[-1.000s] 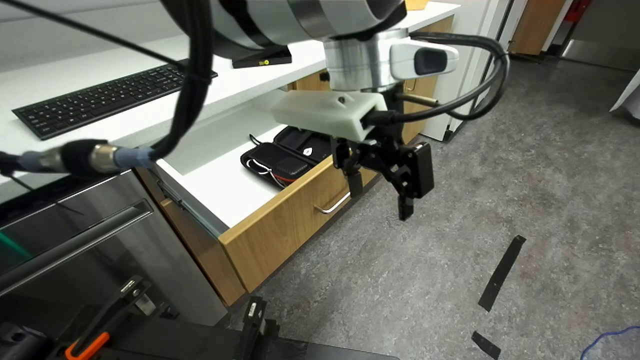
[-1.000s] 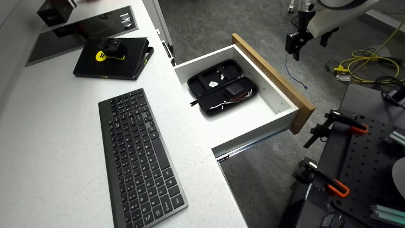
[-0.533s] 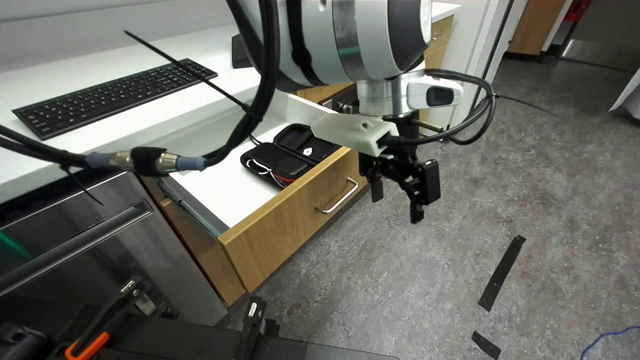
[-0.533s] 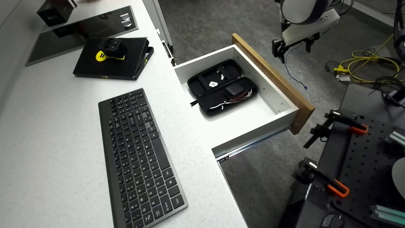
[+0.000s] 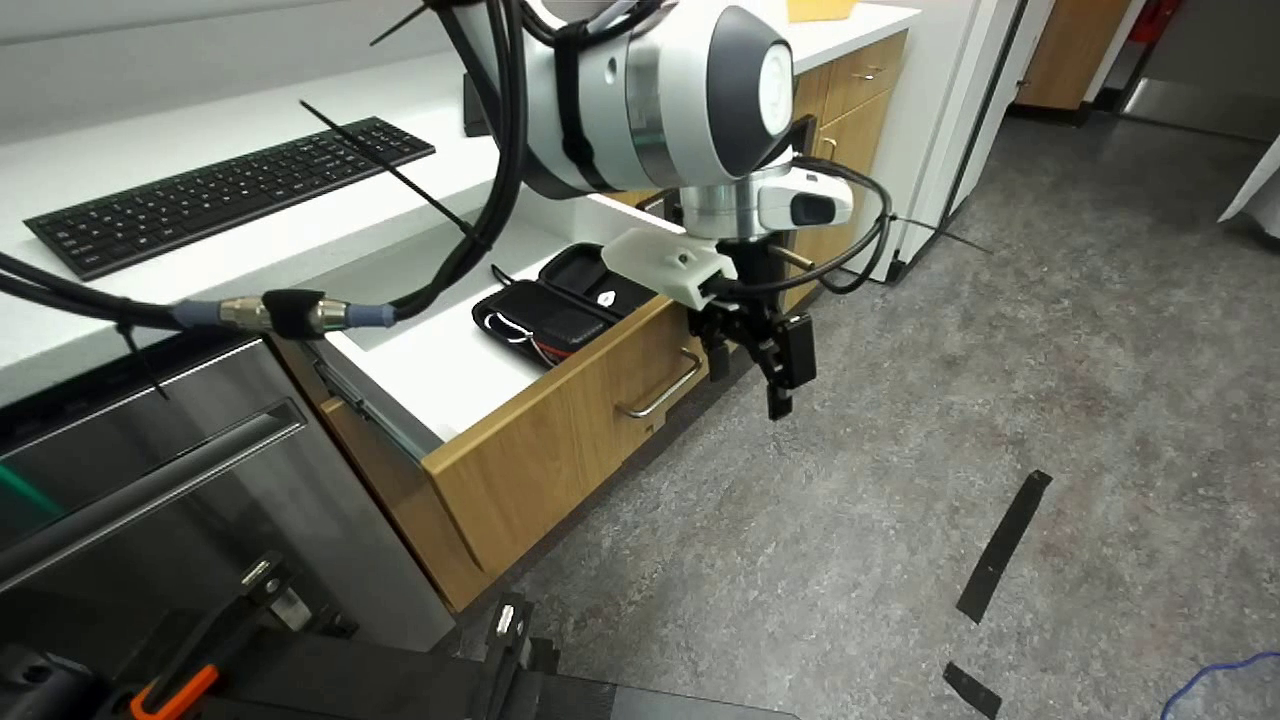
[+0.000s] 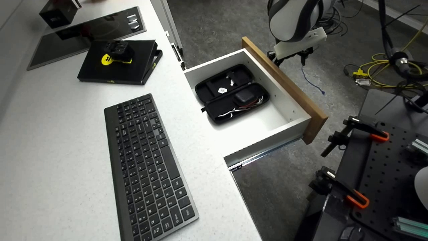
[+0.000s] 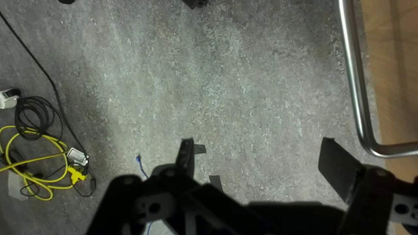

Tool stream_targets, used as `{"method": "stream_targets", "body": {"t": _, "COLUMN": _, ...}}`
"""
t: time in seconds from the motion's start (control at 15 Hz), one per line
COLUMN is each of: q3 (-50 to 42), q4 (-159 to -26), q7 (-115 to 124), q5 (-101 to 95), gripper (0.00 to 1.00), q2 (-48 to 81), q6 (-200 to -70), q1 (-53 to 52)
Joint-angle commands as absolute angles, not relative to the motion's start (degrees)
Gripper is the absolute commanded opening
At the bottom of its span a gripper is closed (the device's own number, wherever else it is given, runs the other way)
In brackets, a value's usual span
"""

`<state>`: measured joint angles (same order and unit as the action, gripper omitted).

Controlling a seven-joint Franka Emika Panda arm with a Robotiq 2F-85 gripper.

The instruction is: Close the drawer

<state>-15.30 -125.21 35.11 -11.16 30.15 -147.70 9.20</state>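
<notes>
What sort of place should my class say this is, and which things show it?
Probably a kitchen area in a lab or office: the black glass cooktop suggests a kitchen, while the computer keyboard and robot arm suggest it doubles as a workspace.

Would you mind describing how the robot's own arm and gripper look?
The arm is white and rounded, with a dark grey band, a silver wrist collar and black cables with metal connectors. The gripper is black, with angular linkages and two blunt fingers; a pale off-white block is mounted by it.
</notes>
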Motion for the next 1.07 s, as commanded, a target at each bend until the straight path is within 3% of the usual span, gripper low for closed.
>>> {"method": "stream_targets", "body": {"t": 0.0, "q3": -10.8, "q4": -123.7, "q7": 29.3, "q5": -3.4, "gripper": 1.0, "q2": 31.1, "q6": -147.6, "q1": 8.2}}
{"method": "stream_targets", "body": {"t": 1.0, "q3": -0.9, "q4": -104.0, "q7": 27.3, "q5": 4.8, "gripper": 1.0, "q2": 40.5, "q6": -135.0, "q1": -5.2}}
